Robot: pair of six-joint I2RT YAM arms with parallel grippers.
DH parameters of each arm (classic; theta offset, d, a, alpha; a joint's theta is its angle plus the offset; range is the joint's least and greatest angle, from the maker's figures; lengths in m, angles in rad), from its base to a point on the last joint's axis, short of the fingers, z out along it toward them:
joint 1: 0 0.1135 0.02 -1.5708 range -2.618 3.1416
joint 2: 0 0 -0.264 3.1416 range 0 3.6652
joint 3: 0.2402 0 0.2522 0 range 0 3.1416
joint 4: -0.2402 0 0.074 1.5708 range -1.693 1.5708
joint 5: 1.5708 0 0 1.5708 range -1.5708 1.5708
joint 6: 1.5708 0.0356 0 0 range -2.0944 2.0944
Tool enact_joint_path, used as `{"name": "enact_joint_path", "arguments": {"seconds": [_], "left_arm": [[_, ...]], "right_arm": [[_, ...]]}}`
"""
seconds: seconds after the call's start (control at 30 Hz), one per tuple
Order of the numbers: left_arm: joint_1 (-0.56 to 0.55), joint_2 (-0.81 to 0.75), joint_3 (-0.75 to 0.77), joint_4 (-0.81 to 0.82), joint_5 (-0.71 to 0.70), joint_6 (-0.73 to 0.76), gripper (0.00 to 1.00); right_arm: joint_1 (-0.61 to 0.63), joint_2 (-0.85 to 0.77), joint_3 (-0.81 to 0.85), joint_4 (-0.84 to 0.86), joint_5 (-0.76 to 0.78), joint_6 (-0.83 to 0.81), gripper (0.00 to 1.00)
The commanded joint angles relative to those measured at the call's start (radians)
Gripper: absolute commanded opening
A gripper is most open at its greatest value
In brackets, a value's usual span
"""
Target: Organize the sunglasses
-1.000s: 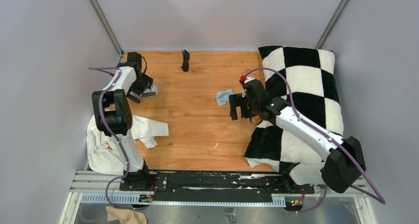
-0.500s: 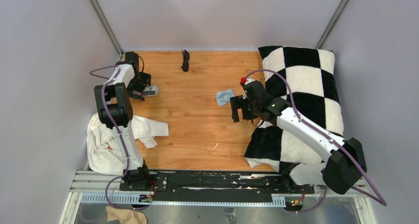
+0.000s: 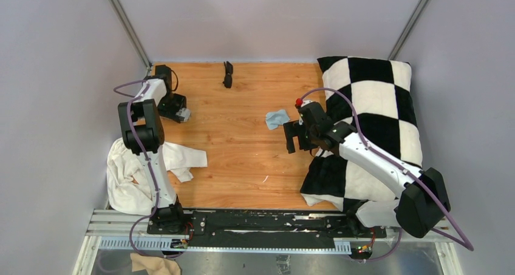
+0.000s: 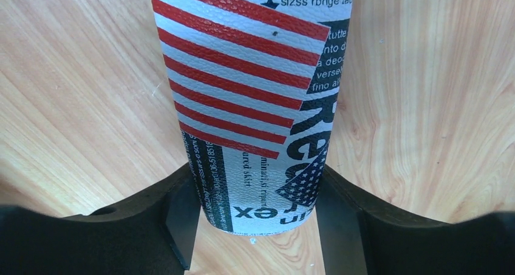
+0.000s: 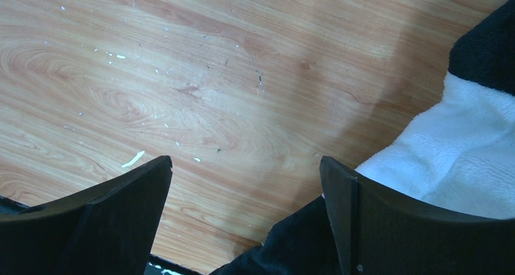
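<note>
The sunglasses (image 3: pixel 228 74), a small black folded pair, lie on the wooden table near the far edge, well apart from both grippers. My left gripper (image 3: pixel 180 114) is at the far left and is shut on the near end of an oblong case (image 4: pixel 255 93) printed with red stripes, stars and black text. Both fingers (image 4: pixel 176 220) press the sides of that case, which lies flat on the wood. My right gripper (image 3: pixel 297 136) hangs open over bare wood at mid-right, with nothing between its fingers (image 5: pixel 121 208). A light-blue cloth (image 3: pixel 277 118) lies just beyond it.
A large black-and-white checkered pillow (image 3: pixel 370 99) fills the right side, and its edge (image 5: pixel 467 147) shows beside my right fingers. A crumpled white cloth (image 3: pixel 136 172) lies at the near left by the left arm's base. Grey walls close off the table's back and sides.
My left gripper has settled lower over the case and its jaws have narrowed onto it. The right gripper has drifted slightly toward the near edge, still open.
</note>
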Motion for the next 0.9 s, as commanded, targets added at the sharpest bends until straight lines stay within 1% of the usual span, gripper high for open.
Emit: {"name": "enact_joint_path", "arguments": {"seconds": [0.0,0.07,0.13,0.23,0.37,0.47,0.6,0.63,0.67,0.73,0.77,0.8,0.87], "left_arm": [[0.006,-0.052,-0.033,-0.017,0.004,0.092,0.54],[-0.011,-0.076,-0.068,-0.016,0.007,0.135,0.54],[-0.054,-0.107,-0.103,-0.015,-0.006,0.204,0.55],[-0.179,-0.141,-0.142,0.003,-0.025,0.359,0.57],[-0.353,-0.233,-0.285,0.082,-0.043,0.490,0.59],[-0.476,-0.287,-0.363,0.100,-0.054,0.527,0.60],[-0.597,-0.343,-0.455,0.130,-0.040,0.535,0.61],[-0.619,-0.361,-0.481,0.143,-0.034,0.536,0.63],[-0.637,-0.377,-0.502,0.158,-0.020,0.542,0.68],[-0.650,-0.412,-0.531,0.170,0.005,0.562,0.86],[-0.650,-0.429,-0.540,0.170,0.011,0.572,0.92],[-0.650,-0.448,-0.546,0.170,0.011,0.586,0.95],[-0.650,-0.493,-0.554,0.171,0.004,0.609,0.99]], "right_arm": [[0.011,0.033,-0.005,-0.029,0.028,0.001,0.98],[0.010,0.046,0.000,-0.024,0.028,0.003,0.98],[0.011,0.053,0.001,-0.017,0.035,0.009,0.98],[0.011,0.060,0.001,-0.001,0.051,0.016,0.98],[0.009,0.060,0.002,0.003,0.072,0.026,0.98],[0.009,0.053,-0.005,0.004,0.084,0.028,0.98],[0.009,0.054,-0.002,0.004,0.099,0.026,0.98],[0.009,0.055,0.000,0.004,0.102,0.026,0.98],[0.009,0.055,0.001,0.004,0.102,0.025,0.98],[0.010,0.058,0.005,0.004,0.102,0.019,1.00],[0.009,0.058,0.006,0.004,0.102,0.017,1.00],[0.009,0.057,0.006,0.004,0.105,0.017,1.00],[0.009,0.055,0.009,0.004,0.113,0.014,1.00]]}}
